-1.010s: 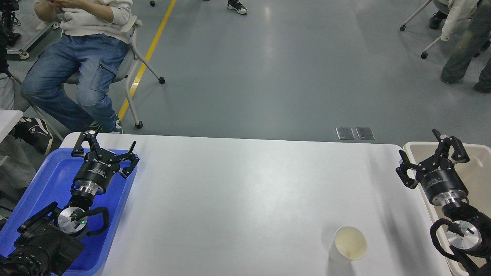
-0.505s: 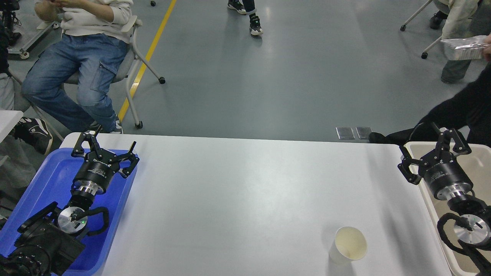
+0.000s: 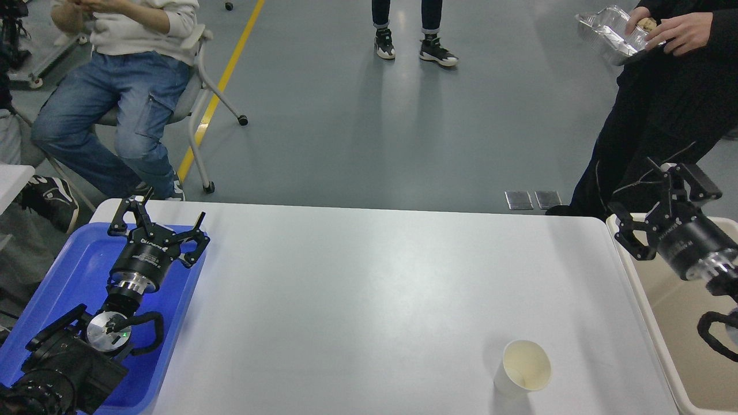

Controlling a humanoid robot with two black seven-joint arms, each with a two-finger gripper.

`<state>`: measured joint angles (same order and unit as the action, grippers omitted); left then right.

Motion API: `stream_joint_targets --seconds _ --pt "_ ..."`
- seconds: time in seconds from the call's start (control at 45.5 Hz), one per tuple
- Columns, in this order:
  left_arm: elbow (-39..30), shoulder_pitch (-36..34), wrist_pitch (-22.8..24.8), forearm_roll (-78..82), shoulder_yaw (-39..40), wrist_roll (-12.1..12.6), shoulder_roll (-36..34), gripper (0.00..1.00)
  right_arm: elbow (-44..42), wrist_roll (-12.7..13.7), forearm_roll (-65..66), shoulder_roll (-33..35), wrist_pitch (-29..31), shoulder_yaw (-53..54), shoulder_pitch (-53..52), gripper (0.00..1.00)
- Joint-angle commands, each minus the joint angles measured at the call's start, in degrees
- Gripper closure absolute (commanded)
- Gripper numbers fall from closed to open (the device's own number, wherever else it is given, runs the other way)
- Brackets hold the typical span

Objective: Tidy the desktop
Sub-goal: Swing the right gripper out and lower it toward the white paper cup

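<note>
The white counter (image 3: pixel 369 288) filled the lower middle of the head view, its far edge running across from nine to three o'clock and its rounded far corners showing at both ends. On it stood one upright paper cup (image 3: pixel 523 367), at about five o'clock from the counter's middle, near the front edge and apart from everything else. A blue tray (image 3: pixel 69 259) lay at the counter's nine o'clock end. Over that tray hung the left end effector (image 3: pixel 157 226), its fingers spread wide with nothing between them. At the three o'clock end a beige bin (image 3: pixel 663 323) sat just beside the counter. The right end effector (image 3: pixel 663 202) hung above the bin's far corner, fingers likewise apart and holding nothing. Beyond the counter, at about one o'clock, a person in black (image 3: pixel 651 115) stood holding a foil container (image 3: pixel 611 34). At eleven o'clock another person in jeans (image 3: pixel 109 98) sat on a wheeled chair (image 3: pixel 202 98).
</note>
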<state>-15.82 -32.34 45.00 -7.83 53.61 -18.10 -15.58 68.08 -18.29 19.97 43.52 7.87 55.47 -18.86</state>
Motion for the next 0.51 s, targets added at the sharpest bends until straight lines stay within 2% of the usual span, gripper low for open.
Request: stream_joint_targets --seconds 0.0,0.242,0.483 --pt "0.0 0.0 0.0 0.0 0.0 -0.01 -0.06 0.0 9.25 -0.08 8.76 6.22 -0.23 -1.33 -0.3 0.0" --pt "0.0 0.0 0.0 0.0 0.0 -0.01 0.03 0.0 14.27 -0.16 20.89 11.32 -1.02 -1.24 -0.03 0.0" --pt "0.0 0.0 0.0 0.0 0.0 -0.01 0.03 0.0 18.57 -0.78 33.9 11.59 -1.81 -0.45 0.05 0.0"
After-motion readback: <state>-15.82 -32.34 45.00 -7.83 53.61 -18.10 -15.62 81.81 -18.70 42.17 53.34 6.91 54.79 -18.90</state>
